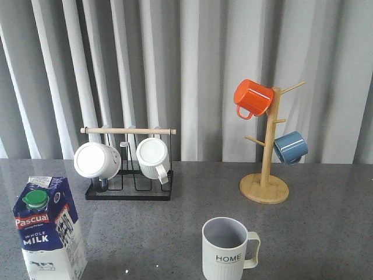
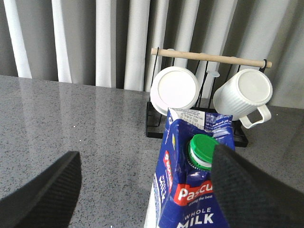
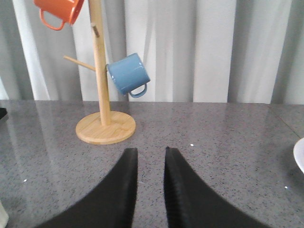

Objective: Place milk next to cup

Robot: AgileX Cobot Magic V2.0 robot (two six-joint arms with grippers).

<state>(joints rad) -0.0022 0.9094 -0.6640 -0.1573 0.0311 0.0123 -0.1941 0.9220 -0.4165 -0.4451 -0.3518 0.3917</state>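
The milk [image 1: 49, 230] stands upright at the front left of the grey table, a blue-and-white carton with a green cap. The cup [image 1: 224, 251], cream-white with "HOME" lettering and its handle to the right, stands at the front centre, well apart from the milk. Neither gripper shows in the front view. In the left wrist view my left gripper [image 2: 147, 154] is wide open, and the milk [image 2: 190, 190] stands ahead, beyond the fingertips. My right gripper [image 3: 151, 151] is shut and empty, well above bare table.
A black wire rack [image 1: 128, 192] with a wooden bar holds two plain white mugs [image 1: 96, 160] behind the milk. A wooden mug tree [image 1: 265, 189] at the back right carries an orange mug [image 1: 252, 98] and a blue mug [image 1: 290, 147]. A grey curtain hangs behind.
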